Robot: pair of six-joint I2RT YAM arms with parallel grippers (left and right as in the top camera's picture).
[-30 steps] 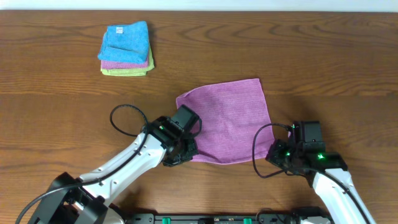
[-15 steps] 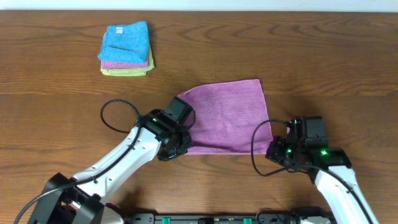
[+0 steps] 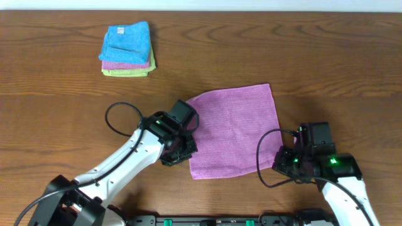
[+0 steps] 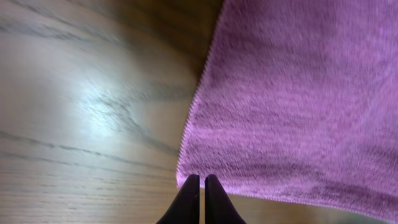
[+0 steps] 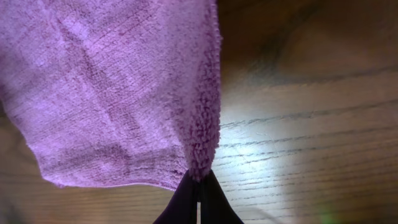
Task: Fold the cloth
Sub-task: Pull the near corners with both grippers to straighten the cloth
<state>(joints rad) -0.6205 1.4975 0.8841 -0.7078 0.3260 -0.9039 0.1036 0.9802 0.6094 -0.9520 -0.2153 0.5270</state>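
Note:
A purple cloth (image 3: 235,132) lies spread open on the wooden table. My left gripper (image 3: 188,166) is at its near left corner. In the left wrist view the fingers (image 4: 201,179) are shut, with the corner of the cloth (image 4: 292,99) right at their tips. My right gripper (image 3: 280,167) is at the near right corner. In the right wrist view the fingers (image 5: 199,180) are shut, pinching a bunched edge of the cloth (image 5: 118,93) just above the table.
A stack of folded cloths (image 3: 127,49), blue on top of purple and green, sits at the far left. Black cable loops (image 3: 116,119) (image 3: 260,157) hang beside the left arm and the right arm.
The right gripper moved slightly toward the table's front edge. The cloth's near edge came with it, so the cloth is drawn out longer and flatter. It has shifted slightly right.

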